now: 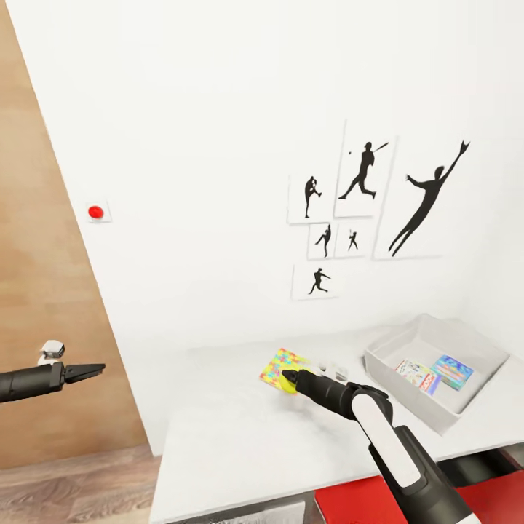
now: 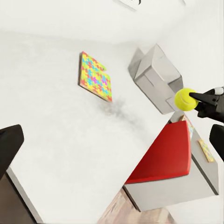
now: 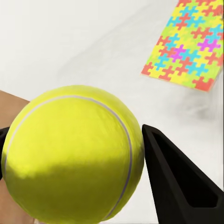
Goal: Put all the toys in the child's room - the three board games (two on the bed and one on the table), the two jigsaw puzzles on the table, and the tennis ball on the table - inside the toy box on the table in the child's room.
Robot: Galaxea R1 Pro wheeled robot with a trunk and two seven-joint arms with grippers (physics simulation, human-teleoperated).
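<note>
The tennis ball [image 1: 291, 383] [image 3: 70, 154] [image 2: 185, 99] is held just above the table [image 1: 233, 429], with my right gripper [image 1: 290, 380] [image 2: 199, 98] shut on it. Right behind it a jigsaw puzzle [image 1: 282, 363] [image 2: 95, 77] [image 3: 186, 42] lies flat on the tabletop. The toy box [image 1: 466, 338] [image 2: 156, 74] stands at the table's right end, with two board games [image 1: 417, 374] [image 1: 452, 371] lying inside. My left gripper [image 1: 89, 372] hangs open and empty far to the left, off the table, two dark fingers [image 2: 9, 149] showing in its wrist view. The bed is out of view.
Black baseball-player prints [image 1: 364, 211] hang on the white wall behind the table, and a red button [image 1: 95, 212] is on the wall at left. A red seat [image 1: 378, 502] [image 2: 165, 154] sits below the table's front right. Wood flooring [image 1: 73, 487] lies left of the table.
</note>
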